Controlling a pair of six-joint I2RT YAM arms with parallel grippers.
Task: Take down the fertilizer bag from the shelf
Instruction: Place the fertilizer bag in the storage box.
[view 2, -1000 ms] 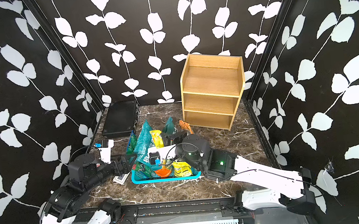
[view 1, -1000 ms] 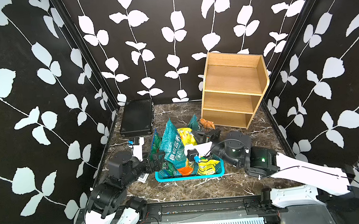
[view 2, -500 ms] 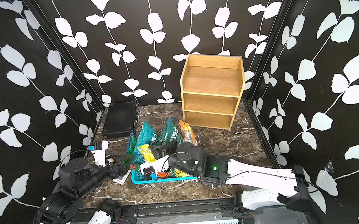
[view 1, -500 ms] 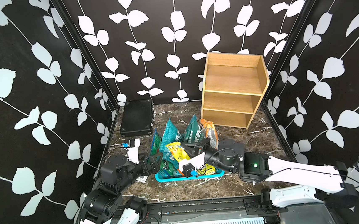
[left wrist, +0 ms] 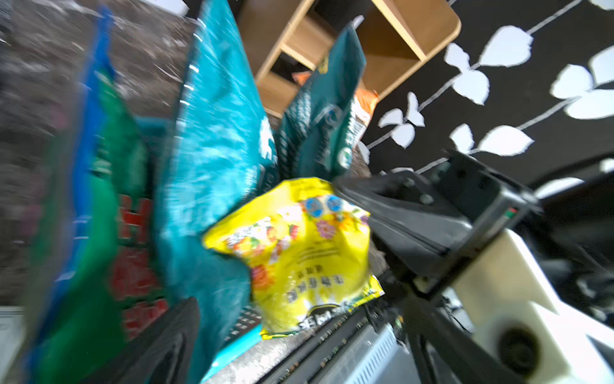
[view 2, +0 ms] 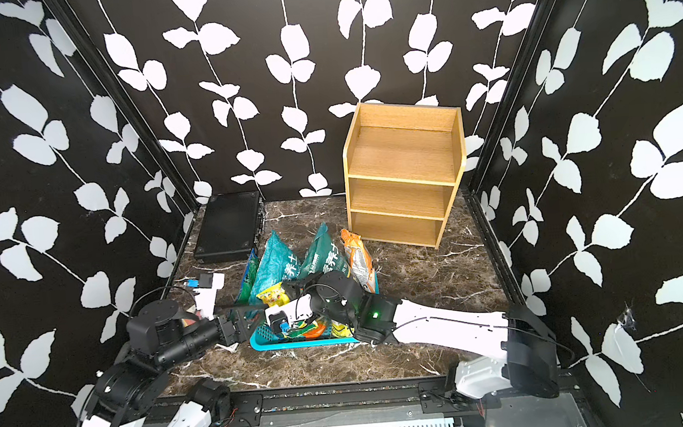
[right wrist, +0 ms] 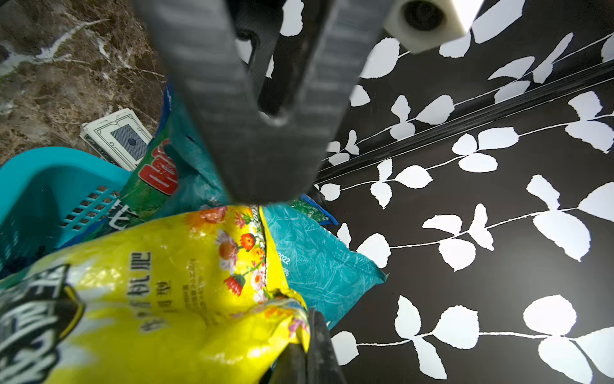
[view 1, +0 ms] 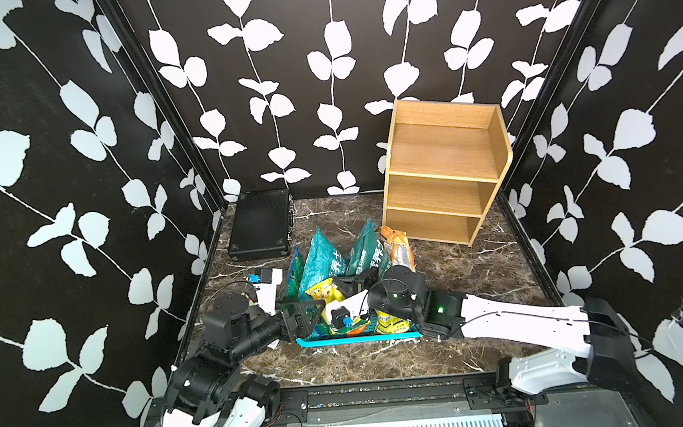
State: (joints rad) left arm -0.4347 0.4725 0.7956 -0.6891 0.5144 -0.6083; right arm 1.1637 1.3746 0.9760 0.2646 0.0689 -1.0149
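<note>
Gaping wide at lower left in a top view, the left gripper (view 1: 302,314) sits just beside the blue basket (view 1: 358,339). Centre frame, the right gripper (right wrist: 285,256) is clamped on the yellow fertilizer bag (view 1: 324,291) over that basket, well apart from the wooden shelf (view 1: 439,152) at upper right.

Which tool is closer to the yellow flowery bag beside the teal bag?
Right. The right tool is shut on a corner of the yellow flowery bag; the left tool is open just beside it, holding nothing.
</note>
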